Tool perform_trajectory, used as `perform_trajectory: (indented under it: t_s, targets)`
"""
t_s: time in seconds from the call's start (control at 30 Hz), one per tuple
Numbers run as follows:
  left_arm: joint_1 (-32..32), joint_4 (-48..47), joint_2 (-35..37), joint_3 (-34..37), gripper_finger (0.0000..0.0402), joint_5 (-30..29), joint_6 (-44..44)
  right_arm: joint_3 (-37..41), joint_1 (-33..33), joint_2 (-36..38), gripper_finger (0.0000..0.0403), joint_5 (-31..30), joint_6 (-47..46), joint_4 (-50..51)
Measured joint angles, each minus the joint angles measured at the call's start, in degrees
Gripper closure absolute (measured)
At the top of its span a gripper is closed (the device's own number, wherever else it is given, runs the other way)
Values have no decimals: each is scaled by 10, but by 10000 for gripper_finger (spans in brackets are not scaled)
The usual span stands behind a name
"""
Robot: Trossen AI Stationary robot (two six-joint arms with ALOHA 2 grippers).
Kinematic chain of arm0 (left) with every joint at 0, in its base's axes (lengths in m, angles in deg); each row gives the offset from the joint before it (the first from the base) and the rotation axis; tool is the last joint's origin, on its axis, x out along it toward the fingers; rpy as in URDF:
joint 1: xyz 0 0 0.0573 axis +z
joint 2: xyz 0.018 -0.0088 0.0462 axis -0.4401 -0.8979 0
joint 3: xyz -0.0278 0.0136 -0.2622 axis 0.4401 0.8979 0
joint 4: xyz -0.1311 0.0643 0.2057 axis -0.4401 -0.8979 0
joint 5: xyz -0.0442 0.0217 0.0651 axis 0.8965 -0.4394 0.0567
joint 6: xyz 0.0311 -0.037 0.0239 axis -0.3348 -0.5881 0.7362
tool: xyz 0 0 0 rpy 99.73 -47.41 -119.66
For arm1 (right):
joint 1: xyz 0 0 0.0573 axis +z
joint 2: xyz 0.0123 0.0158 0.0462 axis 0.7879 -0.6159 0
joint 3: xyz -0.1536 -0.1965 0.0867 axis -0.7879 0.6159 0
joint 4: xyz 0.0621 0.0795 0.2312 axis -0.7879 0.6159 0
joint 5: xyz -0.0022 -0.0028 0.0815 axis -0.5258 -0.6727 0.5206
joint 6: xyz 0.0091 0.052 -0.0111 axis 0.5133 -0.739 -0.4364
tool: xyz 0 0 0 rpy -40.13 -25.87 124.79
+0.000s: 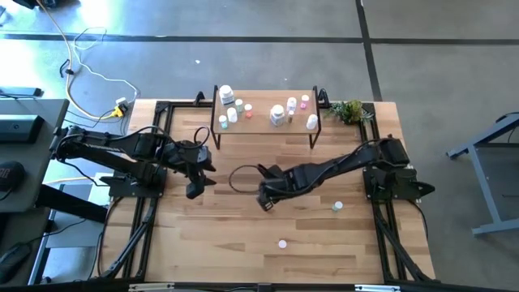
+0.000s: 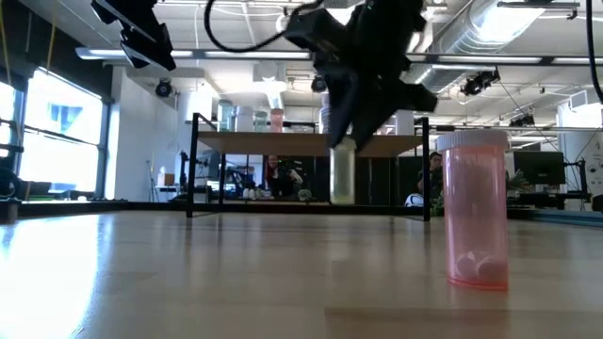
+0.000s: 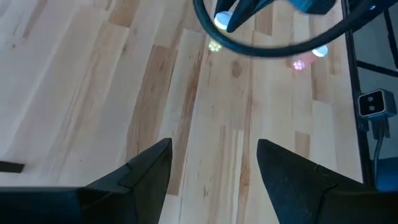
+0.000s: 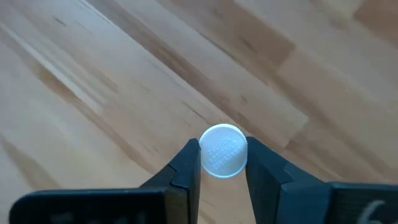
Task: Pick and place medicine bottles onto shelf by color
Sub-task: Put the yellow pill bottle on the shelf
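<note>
My right gripper is shut on a small white-capped medicine bottle over the middle of the table, in front of the shelf. The shelf stands at the table's far edge and bears several bottles. My left gripper is open and empty above the table's left part, and its fingers show apart in the left wrist view. A pink bottle and a green bottle stand on the table. My right gripper pinches the bottle's top end, at the white cap, between its two fingers, one on each side. The fingers come from above, pointing down. The bottle hangs upright below them, its base lifted clear of the table.
A small green plant stands at the far right, next to the shelf. The pink bottle stands near the table's front edge. A black cable loop hangs between the two arms. Bare tabletop lies in front of both grippers.
</note>
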Motion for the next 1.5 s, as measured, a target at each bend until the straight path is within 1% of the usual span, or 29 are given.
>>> perform_trajectory:
  t_s: [0.2, 0.43, 0.6, 0.8, 0.93, 1.1, 1.33, 1.5]
  targets:
    - [34, 0, 0, 0, 176, -34, 6, -100, -41, 1, 323, 0, 105, 65]
    - [104, 1, 0, 0, 176, -32, 32, -223, -108, 1, 322, 0, 245, 123]
    - [150, 3, 0, 0, 176, -30, 33, -299, -161, 1, 321, 0, 353, 130]
    - [190, 3, 0, 0, 176, -24, 48, -365, -231, 1, 321, -1, 471, 133]
    - [208, 3, 0, 0, 177, -19, 50, -389, -284, 1, 321, -1, 539, 132]
    - [228, 3, 0, 0, 177, -20, 51, -392, -354, 0, 321, 1, 600, 131]
    - [252, 4, 0, 0, 177, -21, 45, -392, -442, -24, 321, 61, 631, 139]
    - [266, 4, 0, 0, 177, -22, 45, -392, -474, -46, 321, 102, 641, 149]
